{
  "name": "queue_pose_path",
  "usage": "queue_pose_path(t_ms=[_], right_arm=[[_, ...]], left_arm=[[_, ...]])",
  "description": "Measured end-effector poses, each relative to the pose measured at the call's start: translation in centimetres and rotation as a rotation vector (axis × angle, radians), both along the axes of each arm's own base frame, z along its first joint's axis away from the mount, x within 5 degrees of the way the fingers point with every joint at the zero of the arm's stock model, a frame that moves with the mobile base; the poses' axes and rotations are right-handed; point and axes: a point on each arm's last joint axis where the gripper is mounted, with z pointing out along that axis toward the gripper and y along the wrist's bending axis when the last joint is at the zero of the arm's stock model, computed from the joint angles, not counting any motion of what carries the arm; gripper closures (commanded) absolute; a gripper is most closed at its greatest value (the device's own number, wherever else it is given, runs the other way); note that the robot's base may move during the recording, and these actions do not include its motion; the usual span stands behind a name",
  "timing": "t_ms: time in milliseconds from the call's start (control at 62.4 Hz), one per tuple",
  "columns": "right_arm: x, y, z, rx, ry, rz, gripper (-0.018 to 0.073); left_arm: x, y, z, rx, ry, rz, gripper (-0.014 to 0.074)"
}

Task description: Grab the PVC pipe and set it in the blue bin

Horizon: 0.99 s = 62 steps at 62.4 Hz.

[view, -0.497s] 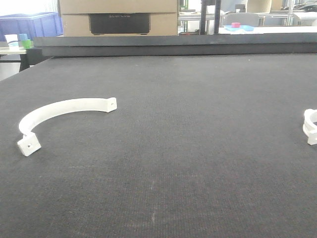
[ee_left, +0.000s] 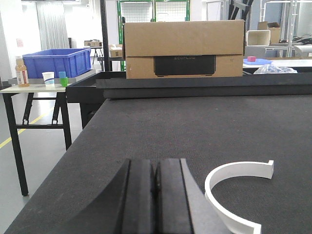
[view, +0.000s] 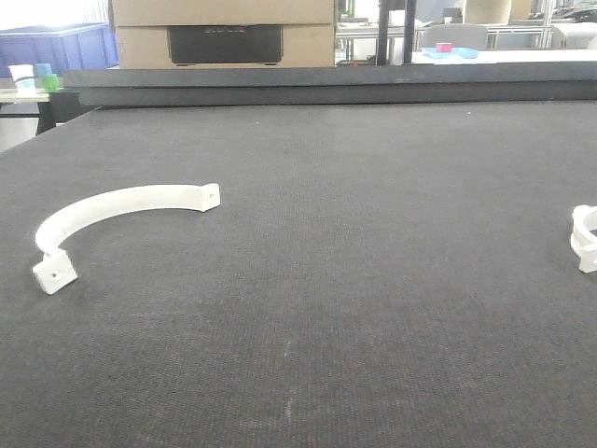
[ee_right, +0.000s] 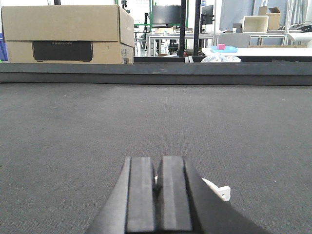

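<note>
The curved white PVC piece [ee_left: 239, 169] lies just ahead-right of the closed left tool [ee_left: 156, 195]; the right tool [ee_right: 157, 195] is closed too.

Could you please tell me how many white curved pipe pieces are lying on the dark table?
2. One large arc lies on the left of the table; a second piece sits far right, cut off by the front view's edge. More could lie out of frame.

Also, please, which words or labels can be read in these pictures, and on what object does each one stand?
"ECOFLOW": faint, on the black panel of the cardboard box.
Label on the brown bottle: too small to read.
Nothing else is readable.
</note>
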Motion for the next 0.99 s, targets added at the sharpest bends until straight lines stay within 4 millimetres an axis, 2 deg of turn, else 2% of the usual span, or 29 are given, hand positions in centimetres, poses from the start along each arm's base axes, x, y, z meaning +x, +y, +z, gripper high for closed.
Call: queue_pose_path(t_ms=[561, 705, 866, 994], right_arm=[[0.0, 0.0, 0.1, 0.0, -0.011, -0.001, 0.0727], [0.0, -0.1, 0.7, -0.005, -0.083, -0.01, 0.0727], [-0.6, -0.3, 2.8, -0.013, -0.324, -0.037, 0.0727], [-1.4, -0.5, 5.3, 0.007, -0.483, -0.051, 0.0727]], left_arm=[[0.0, 0.0, 0.1, 0.0, -0.011, 0.0, 0.0707], [-0.1, 0.0, 0.6, -0.001, -0.062, 0.0, 0.0707], [-0.6, 0.0, 2.7, -0.003, -0.24, 0.002, 0.0707], [-1.7, 0.1, 6.5, -0.002, -0.36, 0.013, 0.0707]])
